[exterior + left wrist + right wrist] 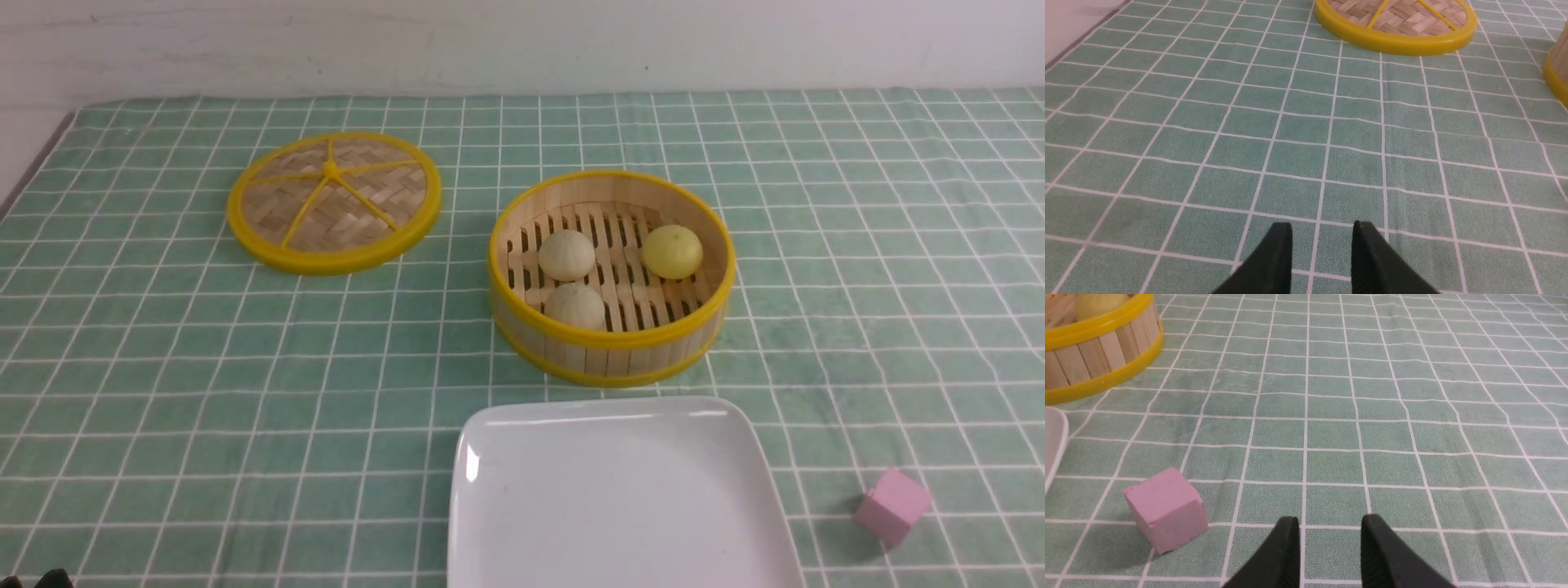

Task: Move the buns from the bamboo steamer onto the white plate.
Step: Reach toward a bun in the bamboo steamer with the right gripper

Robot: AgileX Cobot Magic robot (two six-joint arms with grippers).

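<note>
The front view looks forward and down over the tabletop (pixel 163 392). Each wrist view sits low and close. Behind the left claw (pixel 1322 227), one shares the lid (pixel 1396 45) at 10 o'clock. Behind the right claw (pixel 1327 521), the other shares the pink cube (pixel 1165 508) at 4 o'clock.

Three buns (pixel 566 254) in bamboo steamer (pixel 608 347), white plate (pixel 620 498) nearer

The green checked tablecloth (pixel 163 392) carries the woven lid (pixel 334 202), bamboo steamer (pixel 612 358), white plate (pixel 620 506) and pink cube (pixel 892 505).
</note>
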